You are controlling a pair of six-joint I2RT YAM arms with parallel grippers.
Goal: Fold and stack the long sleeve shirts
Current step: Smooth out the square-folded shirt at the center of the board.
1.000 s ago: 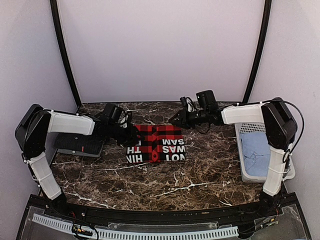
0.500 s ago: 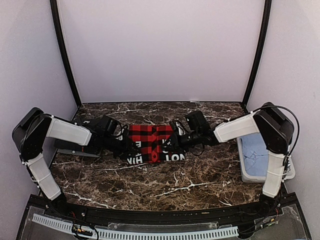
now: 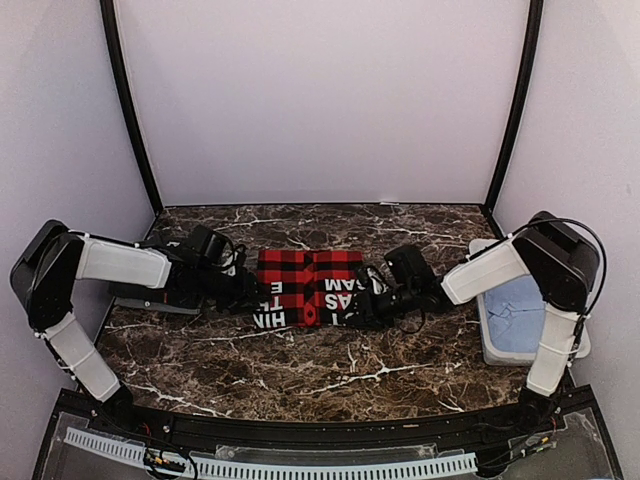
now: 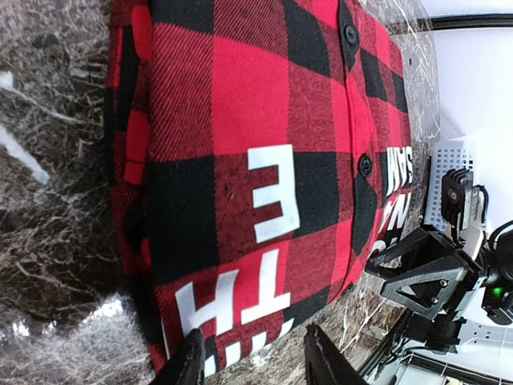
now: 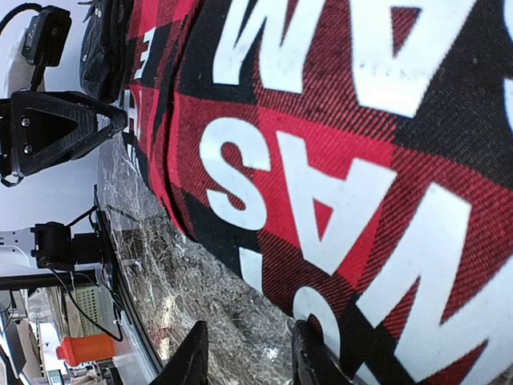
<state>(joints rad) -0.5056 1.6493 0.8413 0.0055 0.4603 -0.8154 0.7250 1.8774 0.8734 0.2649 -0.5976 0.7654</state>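
The red-and-black flannel shirt [image 3: 310,288] lies folded on the marble table [image 3: 330,370], white lettering toward the near side. It fills the left wrist view [image 4: 256,160] and the right wrist view [image 5: 345,160]. My left gripper [image 3: 247,291] is low at the shirt's near left corner, jaws open, with the corner between the fingers [image 4: 252,365]. My right gripper [image 3: 366,302] is low at the near right corner, jaws open [image 5: 248,357], one fingertip [image 5: 309,353] against the cloth edge. The dark charcoal shirt [image 3: 140,294] lies folded at the left, partly under my left arm.
A white basket [image 3: 487,345] holding light blue cloth [image 3: 512,305] stands at the right edge of the table. The curved black frame posts stand at the back corners. My right gripper shows in the left wrist view [image 4: 425,277].
My right gripper has swung from behind the shirt's far right down to its near right corner. My left gripper has slid along the left edge toward the near corner. The shirt stayed put.
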